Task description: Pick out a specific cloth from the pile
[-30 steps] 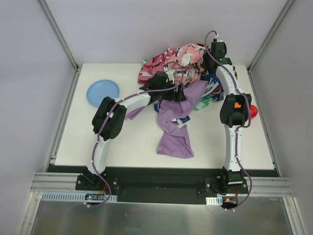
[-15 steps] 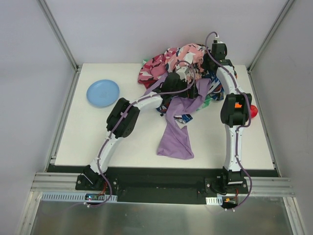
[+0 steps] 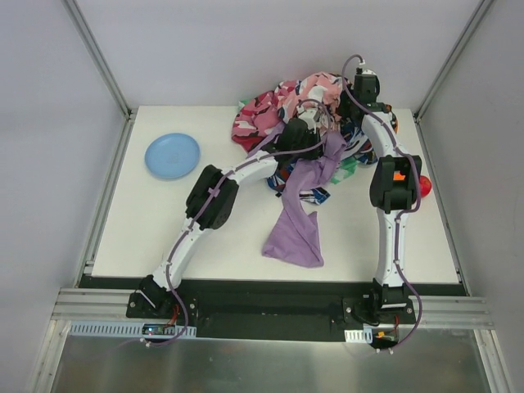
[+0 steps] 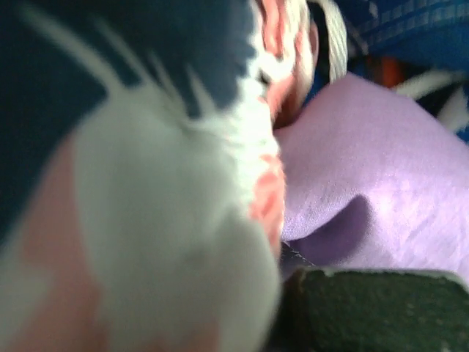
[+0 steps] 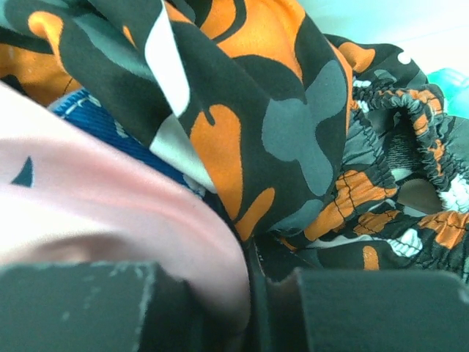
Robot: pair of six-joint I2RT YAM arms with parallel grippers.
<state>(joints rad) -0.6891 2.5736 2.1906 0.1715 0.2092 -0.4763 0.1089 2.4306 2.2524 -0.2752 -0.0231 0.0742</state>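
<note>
The lilac cloth (image 3: 296,229) trails from the pile (image 3: 266,110) down onto the white table; its upper end is gathered by my left gripper (image 3: 309,129). In the left wrist view, lilac fabric (image 4: 381,169) lies right of centre. Blurred pink, white and navy fabric (image 4: 146,220) covers the left half and hides one finger; the other finger (image 4: 366,308) shows. That gripper is shut, but what it pinches is hidden. My right gripper (image 3: 358,97) (image 5: 253,279) is buried in the pile's far right side. It is shut on pink fabric (image 5: 110,213) beside the black-orange-white cloth (image 5: 278,110).
A blue plate (image 3: 173,155) lies at the table's (image 3: 164,237) back left. A red object (image 3: 424,185) sits behind the right arm's elbow. A green piece (image 3: 348,168) pokes out under the pile's right edge. Grey walls and metal rails close in both sides.
The left arm has shifted to the right, its gripper going along the pile's front with the lilac cloth. The cloth's upper part has bunched narrower. The right arm has stayed put.
</note>
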